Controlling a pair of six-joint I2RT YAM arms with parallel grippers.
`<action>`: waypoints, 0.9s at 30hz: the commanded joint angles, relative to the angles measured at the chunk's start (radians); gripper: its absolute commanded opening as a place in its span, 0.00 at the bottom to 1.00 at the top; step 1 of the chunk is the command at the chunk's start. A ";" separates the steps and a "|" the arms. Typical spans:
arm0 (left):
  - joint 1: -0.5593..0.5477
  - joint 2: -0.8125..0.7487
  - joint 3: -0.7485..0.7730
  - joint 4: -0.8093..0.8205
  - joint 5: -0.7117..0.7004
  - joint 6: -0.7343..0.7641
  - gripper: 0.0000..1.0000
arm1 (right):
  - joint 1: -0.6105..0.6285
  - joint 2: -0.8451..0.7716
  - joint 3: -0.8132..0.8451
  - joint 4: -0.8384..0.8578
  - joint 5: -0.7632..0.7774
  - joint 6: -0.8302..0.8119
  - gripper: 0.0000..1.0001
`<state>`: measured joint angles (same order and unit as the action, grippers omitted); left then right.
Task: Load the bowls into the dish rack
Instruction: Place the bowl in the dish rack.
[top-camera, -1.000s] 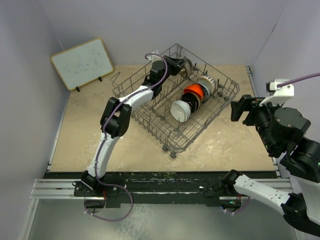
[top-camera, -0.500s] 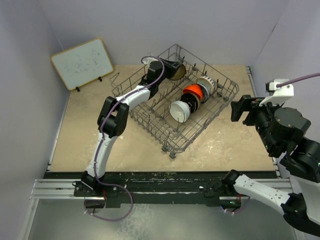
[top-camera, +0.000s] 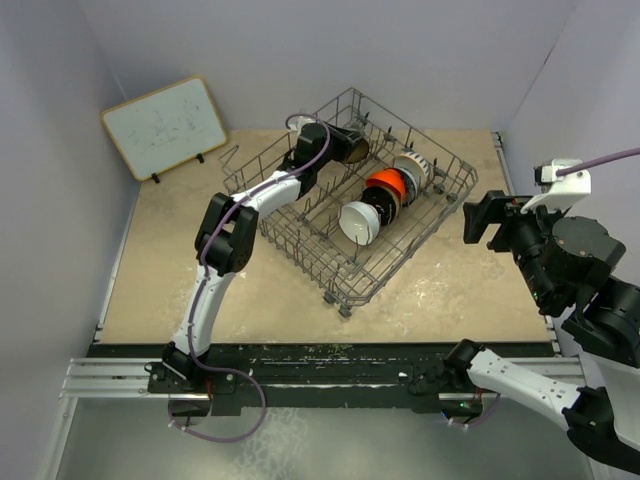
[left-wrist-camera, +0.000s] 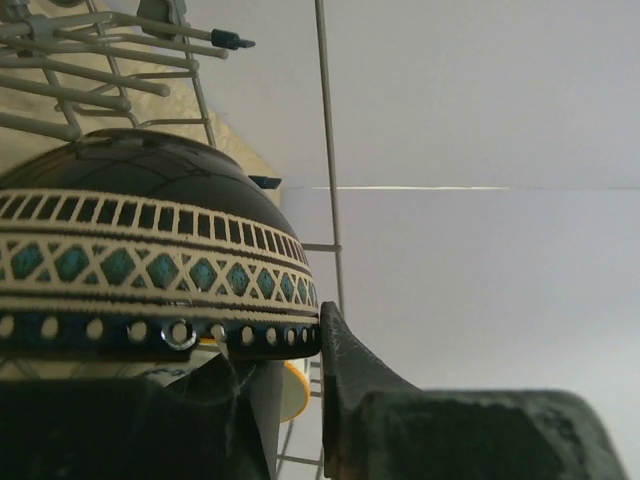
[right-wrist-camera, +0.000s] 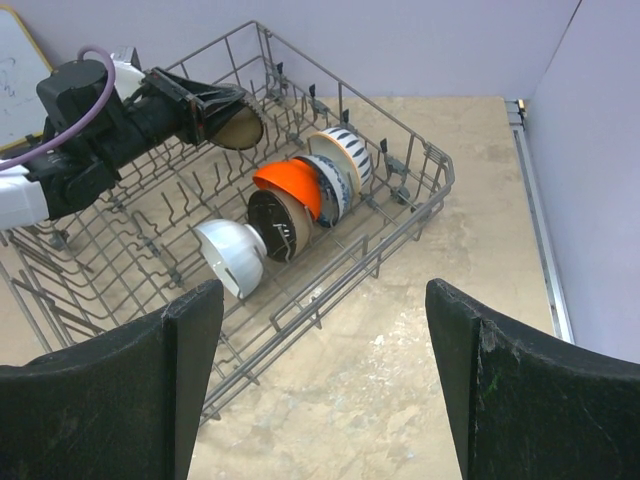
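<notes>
The table (top-camera: 170, 270) has a flat, beige, mottled surface enclosed by pale walls on the left, far and right sides. The dish rack (top-camera: 410, 240) stands directly on it at centre-far, set diagonally and resting on small wheels. A white board (top-camera: 163, 127) stands tilted at the far left corner. A black mounting rail (top-camera: 330, 362) runs along the near edge.

- Dish rack (top-camera: 412, 232): grey metal wire, dull sheen.
- Orange-red bowl (right-wrist-camera: 285, 180): smooth, glossy glaze.
- White bowl (right-wrist-camera: 228, 255): smooth, lightly shiny.
- Patterned bowl (left-wrist-camera: 150, 260): glossy dark base, painted band.
- Table (top-camera: 150, 270): matt, mottled beige.
</notes>
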<state>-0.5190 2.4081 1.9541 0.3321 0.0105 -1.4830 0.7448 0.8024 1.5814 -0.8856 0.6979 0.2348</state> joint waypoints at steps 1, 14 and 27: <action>0.027 0.005 -0.008 0.000 0.009 0.033 0.11 | -0.003 -0.006 -0.006 0.035 0.027 -0.018 0.83; 0.025 -0.052 -0.097 0.160 0.028 0.204 0.00 | -0.003 -0.015 -0.015 0.045 0.037 -0.021 0.84; 0.013 -0.103 -0.002 0.398 0.189 0.497 0.00 | -0.003 -0.004 -0.016 0.067 0.040 -0.027 0.84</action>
<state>-0.5182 2.3661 1.8687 0.4335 0.1188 -1.1049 0.7448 0.7956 1.5612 -0.8677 0.7162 0.2302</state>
